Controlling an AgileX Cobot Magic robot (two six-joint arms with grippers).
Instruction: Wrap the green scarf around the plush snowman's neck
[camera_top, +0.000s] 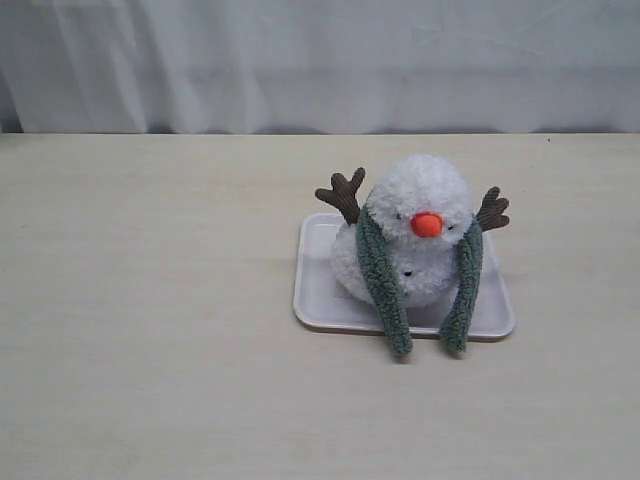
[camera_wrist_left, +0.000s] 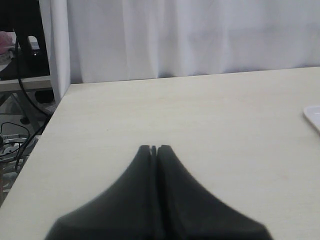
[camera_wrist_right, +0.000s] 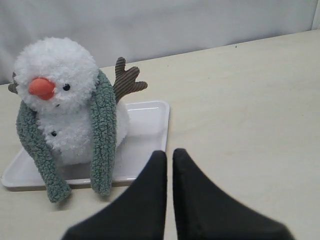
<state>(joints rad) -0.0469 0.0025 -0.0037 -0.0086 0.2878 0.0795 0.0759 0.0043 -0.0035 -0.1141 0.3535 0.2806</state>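
The plush snowman (camera_top: 420, 195) sits on a white tray (camera_top: 318, 298) and leans forward, orange nose to the front. The green scarf (camera_top: 384, 282) runs behind its neck. Both scarf ends hang down the front, past the tray's near rim onto the table. The neck crease is covered by the scarf and the drooping head. In the right wrist view the snowman (camera_wrist_right: 55, 75), the scarf (camera_wrist_right: 102, 135) and the tray (camera_wrist_right: 147, 127) lie just beyond my right gripper (camera_wrist_right: 169, 152), which is shut and holds nothing. My left gripper (camera_wrist_left: 154, 148) is shut and empty over bare table. Neither gripper shows in the exterior view.
A white curtain (camera_top: 320, 60) hangs behind the table's far edge. The left wrist view shows a corner of the tray (camera_wrist_left: 312, 115), the table's side edge, and cables (camera_wrist_left: 15, 140) and equipment beyond that edge.
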